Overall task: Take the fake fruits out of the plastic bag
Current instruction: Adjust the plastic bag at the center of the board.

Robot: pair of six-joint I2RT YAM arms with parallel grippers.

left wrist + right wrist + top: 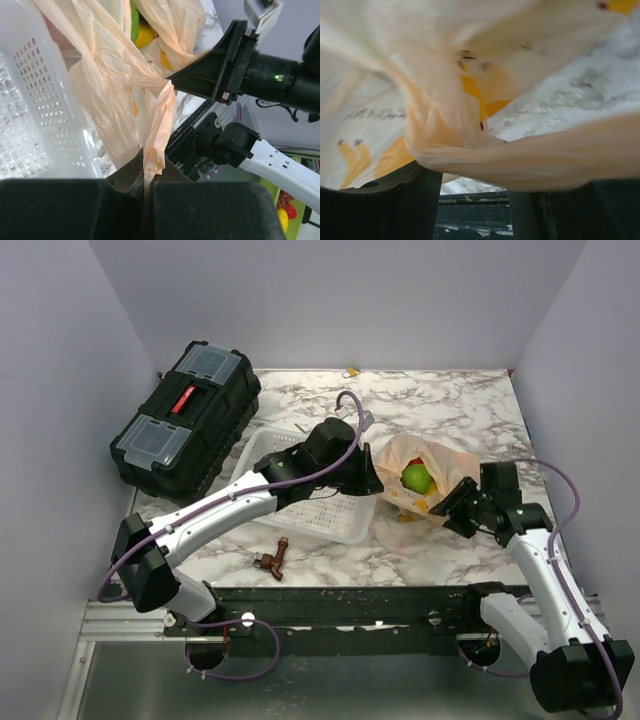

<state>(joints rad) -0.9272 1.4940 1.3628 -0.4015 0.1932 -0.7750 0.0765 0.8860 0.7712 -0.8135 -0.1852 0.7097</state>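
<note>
Two grippers at bag. Left gripper (148, 200): fingers together, pinching twisted strip of plastic bag (115, 75) on side nearest white basket (262, 455). Right gripper (475, 200): bag fold draped across fingers on side far from basket; clamped or not, cannot tell. Bag lies just right of basket, long axis running away from it, mouth upward. Film thin, pale peach, crinkled. Green fruit (417, 478) in mouth, yellow fruit (144, 36) beside. Marble table (450, 400) continues past bag to right wall.
</note>
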